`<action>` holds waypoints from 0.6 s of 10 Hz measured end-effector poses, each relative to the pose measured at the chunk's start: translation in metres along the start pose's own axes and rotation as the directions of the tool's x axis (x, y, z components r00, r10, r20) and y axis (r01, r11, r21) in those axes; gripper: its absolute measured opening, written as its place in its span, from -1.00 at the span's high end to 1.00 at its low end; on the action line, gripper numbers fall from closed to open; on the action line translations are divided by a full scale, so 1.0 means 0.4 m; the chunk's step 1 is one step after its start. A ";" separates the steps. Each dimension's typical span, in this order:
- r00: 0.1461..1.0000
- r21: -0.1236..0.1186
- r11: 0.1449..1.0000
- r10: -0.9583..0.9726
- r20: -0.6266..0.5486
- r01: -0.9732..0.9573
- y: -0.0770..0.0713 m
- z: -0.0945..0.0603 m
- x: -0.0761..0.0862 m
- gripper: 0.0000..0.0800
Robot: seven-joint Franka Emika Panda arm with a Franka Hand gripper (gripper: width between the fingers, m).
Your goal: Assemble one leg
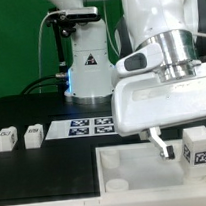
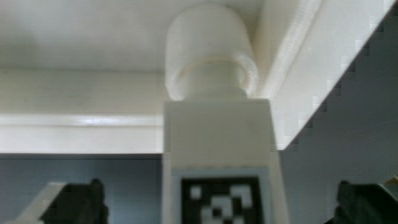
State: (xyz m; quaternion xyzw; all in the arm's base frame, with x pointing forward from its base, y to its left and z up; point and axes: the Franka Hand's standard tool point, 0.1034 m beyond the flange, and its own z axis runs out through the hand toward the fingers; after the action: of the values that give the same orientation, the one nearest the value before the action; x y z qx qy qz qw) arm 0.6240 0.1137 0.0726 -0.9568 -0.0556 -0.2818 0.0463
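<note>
Only the wrist view shows the end effector [image 2: 221,202] spread, with a dark fingertip [image 2: 77,203] on each side of the leg [image 2: 217,130] and gaps between. The exterior view puts the leg at 4 o'clock above the tray [image 1: 137,177]. Contact is unclear, and one finger is hidden.

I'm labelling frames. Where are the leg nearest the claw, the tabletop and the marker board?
leg [image 2: 217,140]: wrist view, white face above tag
tabletop [image 1: 143,188]: exterior view, bare flat surface
marker board [image 1: 81,126]: exterior view, middle
</note>
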 end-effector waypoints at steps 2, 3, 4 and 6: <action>0.997 0.007 1.000 -0.003 0.083 0.002 0.002 -0.043 0.036 -0.62; 0.994 0.006 1.000 0.001 0.112 -0.001 0.013 -0.043 0.048 -0.62; 0.982 0.011 1.000 0.007 0.189 -0.010 0.022 -0.036 0.051 -0.62; 0.931 0.034 0.999 0.009 0.364 -0.023 0.014 -0.031 0.061 -0.62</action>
State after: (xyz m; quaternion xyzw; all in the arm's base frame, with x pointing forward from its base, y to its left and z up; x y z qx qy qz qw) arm 0.6384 0.1088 0.0958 -0.9918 -0.0606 -0.0983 0.0556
